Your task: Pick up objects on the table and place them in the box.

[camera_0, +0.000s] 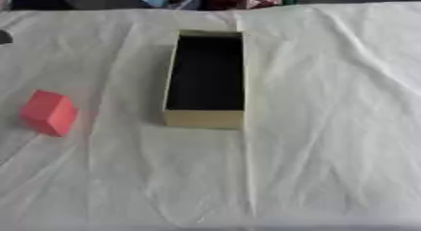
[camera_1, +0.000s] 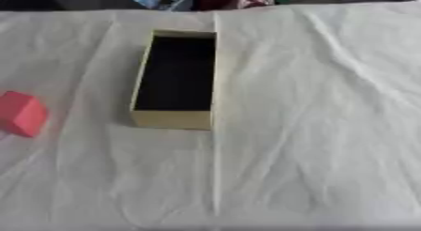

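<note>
Since the red block (camera_0: 49, 112) sits left of the box (camera_0: 204, 118), our left robot hand is nearer; only its tip shows, at the left edge.

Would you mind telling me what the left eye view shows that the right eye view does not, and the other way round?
Only the left eye view shows the dark tip of the left robot hand at the left edge, and the red block whole with cloth to its left. Only the right eye view shows nothing extra that I can make out; there the block sits against the left edge. Both show the open cardboard box with a dark inside, the wrinkled white cloth, and clutter along the far edge. No hand appears in the right eye view.
</note>
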`<state>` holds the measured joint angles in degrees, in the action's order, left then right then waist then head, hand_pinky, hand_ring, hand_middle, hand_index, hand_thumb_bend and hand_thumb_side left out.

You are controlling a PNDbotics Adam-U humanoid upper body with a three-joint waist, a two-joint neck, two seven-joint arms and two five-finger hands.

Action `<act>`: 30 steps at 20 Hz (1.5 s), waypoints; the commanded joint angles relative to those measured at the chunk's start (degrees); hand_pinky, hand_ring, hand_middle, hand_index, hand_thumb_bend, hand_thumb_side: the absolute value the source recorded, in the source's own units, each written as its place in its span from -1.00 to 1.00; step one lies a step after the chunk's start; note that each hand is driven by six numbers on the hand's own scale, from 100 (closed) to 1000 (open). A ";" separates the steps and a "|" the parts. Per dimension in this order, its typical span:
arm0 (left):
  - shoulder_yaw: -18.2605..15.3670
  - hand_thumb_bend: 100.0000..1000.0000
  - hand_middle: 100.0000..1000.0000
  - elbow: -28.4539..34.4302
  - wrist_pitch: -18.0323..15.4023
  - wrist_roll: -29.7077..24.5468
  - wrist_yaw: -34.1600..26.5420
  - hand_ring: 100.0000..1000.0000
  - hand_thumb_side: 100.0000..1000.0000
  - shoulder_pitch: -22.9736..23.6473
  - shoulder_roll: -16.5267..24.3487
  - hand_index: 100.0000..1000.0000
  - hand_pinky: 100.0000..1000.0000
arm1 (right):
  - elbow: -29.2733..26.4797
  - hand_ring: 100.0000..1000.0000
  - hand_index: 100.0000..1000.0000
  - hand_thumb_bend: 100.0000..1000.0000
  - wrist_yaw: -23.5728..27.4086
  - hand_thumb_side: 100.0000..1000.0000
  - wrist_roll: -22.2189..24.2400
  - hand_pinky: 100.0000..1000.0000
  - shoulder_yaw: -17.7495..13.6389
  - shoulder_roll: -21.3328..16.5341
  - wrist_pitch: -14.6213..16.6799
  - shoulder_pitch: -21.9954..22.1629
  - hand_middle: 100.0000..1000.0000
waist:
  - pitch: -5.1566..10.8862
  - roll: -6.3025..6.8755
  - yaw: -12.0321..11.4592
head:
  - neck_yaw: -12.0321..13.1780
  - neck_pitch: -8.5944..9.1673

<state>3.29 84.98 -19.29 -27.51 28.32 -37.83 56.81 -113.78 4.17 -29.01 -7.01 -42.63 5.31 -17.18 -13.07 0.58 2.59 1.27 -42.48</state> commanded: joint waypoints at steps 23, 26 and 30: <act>8.39 0.69 0.73 -6.72 -6.89 -24.44 -6.17 0.75 -0.80 -6.96 -0.76 0.88 0.82 | -0.81 0.58 0.58 -1.00 0.48 -0.32 0.80 0.66 0.33 -1.93 -0.39 -1.25 0.57 | 1.69 1.05 0.19 | 0.84 0.46; 10.06 0.65 0.72 -7.95 -7.14 -24.46 -6.74 0.74 -0.89 -6.82 -1.06 0.89 0.80 | -0.81 0.58 0.58 -1.00 0.51 -0.32 0.84 0.66 0.39 -1.86 -0.44 -1.36 0.57 | 1.59 1.13 0.26 | 0.99 0.46; 11.81 0.70 0.72 -7.38 -7.49 -24.46 -6.33 0.75 -0.79 -6.09 -0.71 0.87 0.80 | -0.81 0.58 0.58 -1.00 0.50 -0.32 0.90 0.66 0.49 -1.85 -0.52 -1.45 0.57 | 1.42 1.24 0.43 | 1.00 0.50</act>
<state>15.03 77.03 -18.97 -44.50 22.02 -43.26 54.43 -113.78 4.20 -28.27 -6.25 -42.64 4.77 -17.91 -13.07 0.97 3.00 2.12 -42.24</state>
